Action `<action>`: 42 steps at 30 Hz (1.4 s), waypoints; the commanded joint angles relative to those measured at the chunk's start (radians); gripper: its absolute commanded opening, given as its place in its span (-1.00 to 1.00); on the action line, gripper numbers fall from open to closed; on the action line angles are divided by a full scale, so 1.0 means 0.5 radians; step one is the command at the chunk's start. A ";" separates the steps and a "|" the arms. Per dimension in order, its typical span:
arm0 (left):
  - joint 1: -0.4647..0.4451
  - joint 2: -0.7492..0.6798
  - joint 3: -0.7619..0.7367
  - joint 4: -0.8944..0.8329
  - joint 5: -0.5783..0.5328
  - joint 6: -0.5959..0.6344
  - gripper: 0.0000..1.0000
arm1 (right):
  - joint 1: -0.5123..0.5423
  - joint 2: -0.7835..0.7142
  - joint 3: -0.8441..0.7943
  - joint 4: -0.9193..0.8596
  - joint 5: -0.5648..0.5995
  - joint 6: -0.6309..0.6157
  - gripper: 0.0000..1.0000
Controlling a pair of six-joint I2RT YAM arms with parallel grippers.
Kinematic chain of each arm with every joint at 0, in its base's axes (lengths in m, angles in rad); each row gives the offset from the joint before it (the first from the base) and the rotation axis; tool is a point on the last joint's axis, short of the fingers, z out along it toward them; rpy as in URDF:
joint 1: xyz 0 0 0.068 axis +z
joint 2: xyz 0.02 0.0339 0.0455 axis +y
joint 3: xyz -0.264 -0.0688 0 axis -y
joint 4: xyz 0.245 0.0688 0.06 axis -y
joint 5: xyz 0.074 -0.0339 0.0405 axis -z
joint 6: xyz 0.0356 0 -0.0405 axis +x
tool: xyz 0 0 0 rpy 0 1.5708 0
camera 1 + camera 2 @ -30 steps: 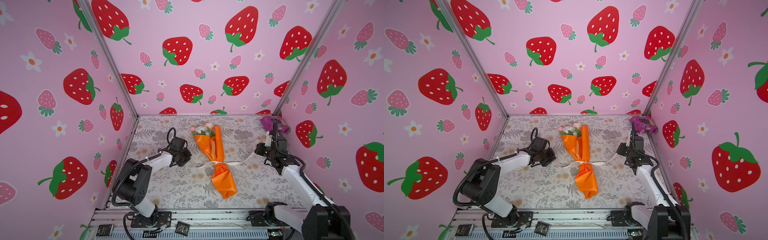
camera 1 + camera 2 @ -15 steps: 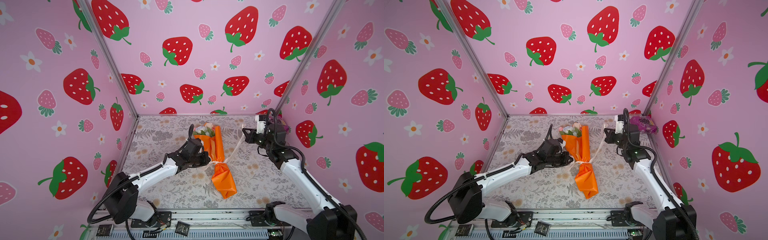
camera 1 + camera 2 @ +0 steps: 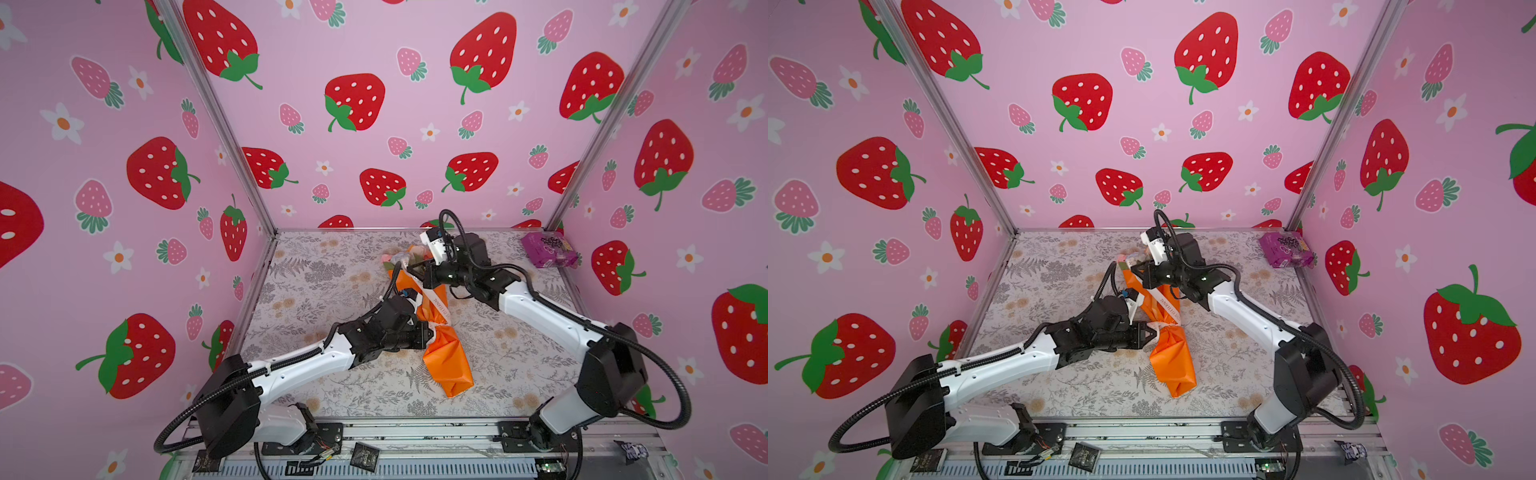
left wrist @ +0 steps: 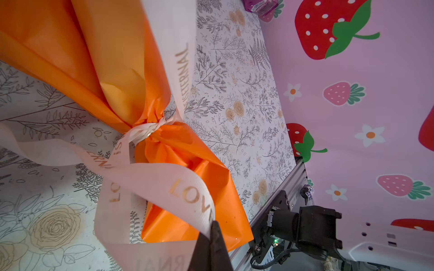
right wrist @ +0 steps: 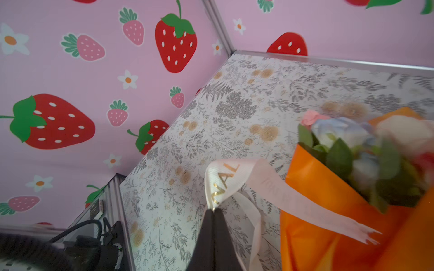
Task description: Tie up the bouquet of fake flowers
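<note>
The bouquet of fake flowers [image 3: 446, 357] [image 3: 1173, 361] lies on the floral mat, wrapped in orange paper pinched at the waist. Its rose heads [image 5: 340, 131] point to the back wall. A white ribbon [image 4: 150, 178] with gold letters circles the waist, and one strand [image 3: 436, 301] runs up over the paper. My left gripper [image 3: 430, 332] [image 3: 1152, 332] [image 4: 212, 232] sits at the waist, shut on one ribbon end. My right gripper [image 3: 411, 271] [image 3: 1134, 270] [image 5: 213, 211] hangs beside the flower end, shut on the other ribbon end [image 5: 234, 173].
A small purple packet [image 3: 548, 249] [image 3: 1285, 249] lies in the back right corner. Pink strawberry walls close in the mat on three sides. An aluminium rail [image 3: 415, 432] with both arm bases runs along the front edge.
Both grippers have come in from the sides with the ribbon ends. The left one moved right to the bouquet's waist. The right one swung left across the upper wrap, drawing its strand over the paper.
</note>
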 commanded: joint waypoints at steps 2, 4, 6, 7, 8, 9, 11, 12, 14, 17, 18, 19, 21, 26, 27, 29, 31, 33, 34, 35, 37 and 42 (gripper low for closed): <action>-0.024 -0.080 -0.059 0.104 -0.134 0.002 -1.00 | 0.071 0.184 0.101 -0.130 -0.345 -0.117 -1.00; -0.028 -0.096 -0.064 0.104 -0.141 0.018 -1.00 | 0.071 0.244 0.135 -0.193 -0.500 -0.162 -1.00; -0.031 -0.106 -0.066 0.102 -0.149 0.040 -1.00 | 0.068 0.271 0.176 -0.292 -0.509 -0.228 -0.80; -0.033 -0.111 -0.070 0.109 -0.150 0.046 -1.00 | 0.062 0.265 0.204 -0.364 -0.425 -0.260 -0.64; -0.034 -0.111 -0.069 0.108 -0.153 0.048 -1.00 | 0.056 0.248 0.206 -0.396 -0.349 -0.279 -0.56; -0.032 -0.109 -0.062 0.099 -0.158 0.061 -1.00 | 0.043 0.216 0.196 -0.416 -0.272 -0.286 -0.48; -0.034 -0.109 -0.058 0.095 -0.167 0.069 -1.00 | 0.003 0.140 0.189 -0.464 -0.096 -0.273 -0.26; -0.033 -0.112 -0.061 0.106 -0.171 0.069 -1.00 | -0.036 0.081 0.150 -0.445 -0.011 -0.230 -0.19; -0.033 -0.112 -0.058 0.113 -0.180 0.068 -0.99 | -0.130 -0.036 0.055 -0.381 0.070 -0.152 -0.12; -0.031 -0.090 -0.018 0.083 -0.187 0.086 -0.99 | -0.274 -0.274 -0.177 -0.224 0.183 -0.014 0.00; -0.031 -0.080 -0.008 0.081 -0.183 0.086 -0.99 | -0.323 -0.352 -0.255 -0.178 0.219 0.023 0.01; -0.031 -0.071 -0.002 0.083 -0.176 0.088 -0.99 | -0.366 -0.428 -0.316 -0.159 0.290 0.053 0.01; -0.031 -0.053 0.019 0.079 -0.174 0.086 -0.99 | -0.414 -0.588 -0.487 -0.089 0.368 0.078 0.01; -0.004 0.006 0.112 0.023 -0.151 0.046 -0.98 | -0.424 -1.052 -1.074 0.290 0.262 0.096 -0.03; 0.007 0.018 0.124 0.017 -0.139 0.021 -0.98 | -0.425 -1.159 -1.195 0.373 0.225 0.112 -0.05; 0.035 0.039 0.138 -0.003 -0.121 -0.037 -0.96 | -0.411 -1.317 -1.441 0.532 0.162 0.161 -0.08; 0.087 0.062 0.137 -0.004 -0.055 -0.135 -0.95 | -0.366 -1.486 -1.667 0.718 0.084 0.179 -0.04; 0.115 0.064 0.098 0.121 0.052 -0.185 -0.94 | -0.287 -1.595 -1.806 0.833 0.028 0.094 0.02; 0.123 0.067 0.103 0.132 0.066 -0.210 -0.92 | -0.232 -1.621 -1.859 0.865 0.005 0.018 0.02; 0.129 0.079 0.117 0.125 0.079 -0.224 -0.91 | -0.192 -1.635 -1.884 0.880 0.004 -0.035 0.02; 0.143 0.111 0.156 0.097 0.109 -0.235 -0.91 | -0.122 -1.621 -1.880 0.870 0.023 -0.127 0.02; 0.179 0.139 0.135 0.193 0.157 -0.398 -0.91 | -0.069 -1.379 -1.782 0.877 0.044 -0.114 0.14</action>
